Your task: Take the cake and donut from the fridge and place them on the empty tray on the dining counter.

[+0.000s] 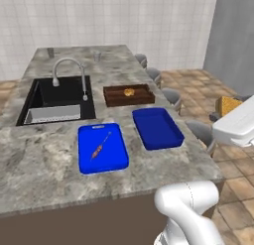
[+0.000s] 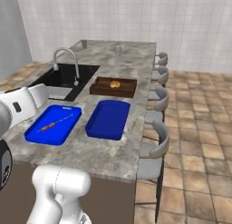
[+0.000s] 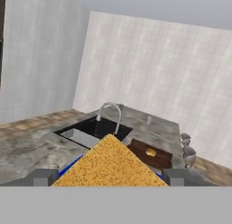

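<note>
My gripper [image 3: 108, 177] is shut on the cake [image 3: 108, 164], a yellow-orange spongy block that sits between the two dark fingertips [image 3: 43, 177]. In the left base view the cake [image 1: 228, 105] hangs at the end of my white hand, beyond the right edge of the dining counter [image 1: 44, 164], above the stools. The dark navy tray [image 1: 158, 128] [image 2: 108, 119] lies empty on the counter's near right part, to the left of the cake. The donut and the fridge's shelves are out of view.
A brighter flat blue board [image 1: 102, 147] with a thin orange-brown thing lies left of the tray. Behind the tray is a brown wooden tray [image 1: 129, 95] holding a golden bun. A black sink [image 1: 59, 100] with a curved tap [image 1: 69, 70] is at the back left. Grey stools [image 2: 156, 128] line the counter's right side.
</note>
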Motion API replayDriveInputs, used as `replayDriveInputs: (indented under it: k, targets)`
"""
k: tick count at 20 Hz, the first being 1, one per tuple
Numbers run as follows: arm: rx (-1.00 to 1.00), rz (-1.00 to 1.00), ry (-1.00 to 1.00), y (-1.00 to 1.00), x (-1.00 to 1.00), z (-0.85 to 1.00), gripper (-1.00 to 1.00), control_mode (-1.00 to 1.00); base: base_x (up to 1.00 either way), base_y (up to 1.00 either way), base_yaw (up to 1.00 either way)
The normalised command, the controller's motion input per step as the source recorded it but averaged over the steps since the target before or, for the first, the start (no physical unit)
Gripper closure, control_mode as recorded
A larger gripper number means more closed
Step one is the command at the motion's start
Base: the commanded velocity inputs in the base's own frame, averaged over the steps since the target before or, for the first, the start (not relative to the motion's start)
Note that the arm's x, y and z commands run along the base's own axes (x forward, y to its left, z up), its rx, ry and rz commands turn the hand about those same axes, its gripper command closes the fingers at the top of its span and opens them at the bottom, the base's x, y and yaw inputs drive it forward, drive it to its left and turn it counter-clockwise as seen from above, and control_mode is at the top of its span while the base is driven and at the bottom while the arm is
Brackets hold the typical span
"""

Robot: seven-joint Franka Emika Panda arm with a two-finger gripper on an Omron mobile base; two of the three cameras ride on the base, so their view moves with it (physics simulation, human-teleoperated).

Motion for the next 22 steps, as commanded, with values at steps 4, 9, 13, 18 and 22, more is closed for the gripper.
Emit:
replayDriveInputs:
  k: [4,9,13,18,22]
  targets:
    - [0.00,0.00,0.00,0.00,0.00,0.00,1.00,1.00,0.99,-0.67,0.31]
    - [0.00,0.00,0.00,0.00,0.00,0.00,1.00,1.00,0.65,-0.29,0.17]
    - [0.00,0.00,0.00,0.00,0.00,0.00,1.00,1.00,0.37,-0.01,0.11]
    - [0.00,0.00,0.00,0.00,0.00,0.00,1.00,1.00,0.02,0.00,0.00]
    - [0.00,-0.04,0.05,-0.22,0.22,0.00,1.00,-1.00,0.02,0.00,0.00]
